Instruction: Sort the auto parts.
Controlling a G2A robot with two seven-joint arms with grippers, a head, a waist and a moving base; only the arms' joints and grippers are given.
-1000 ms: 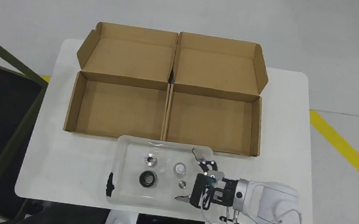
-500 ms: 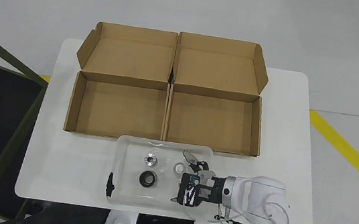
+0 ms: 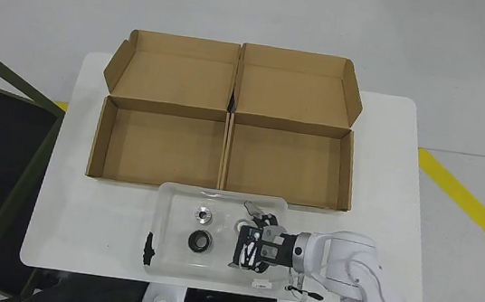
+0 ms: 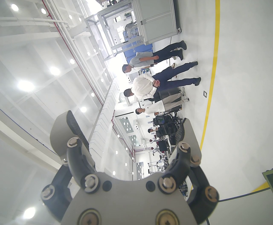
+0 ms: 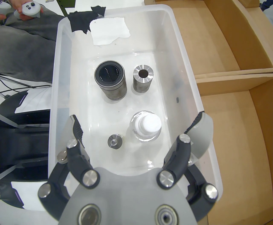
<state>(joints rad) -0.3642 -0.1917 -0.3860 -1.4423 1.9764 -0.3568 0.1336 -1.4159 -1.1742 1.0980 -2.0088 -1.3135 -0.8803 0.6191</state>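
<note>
Jaws of the right gripper [image 5: 138, 118] stand wide apart with nothing between them, low over the near end of a clear bin [image 5: 54, 85]. One finger [image 5: 201, 127] overlaps the bin's rim on the side toward the boxes. Just ahead of the fingers, on the bin floor, stand a small stud [image 5: 115, 141] and, just beside it, a bottle [image 5: 147, 127] with a white cap. Farther in, well apart from those two, a bearing [image 5: 111, 82] and a sleeve [image 5: 142, 80] stand upright side by side, not touching. On the bin's far wall are black tape [image 5: 85, 18] and a paper scrap [image 5: 108, 29]. Beyond the bin on the table [image 3: 386, 169] lie two open boxes [image 3: 161, 146] [image 3: 286, 164], side by side and touching. The left gripper [image 4: 127, 119] points out into the hall, its jaws apart and holding nothing.
</note>
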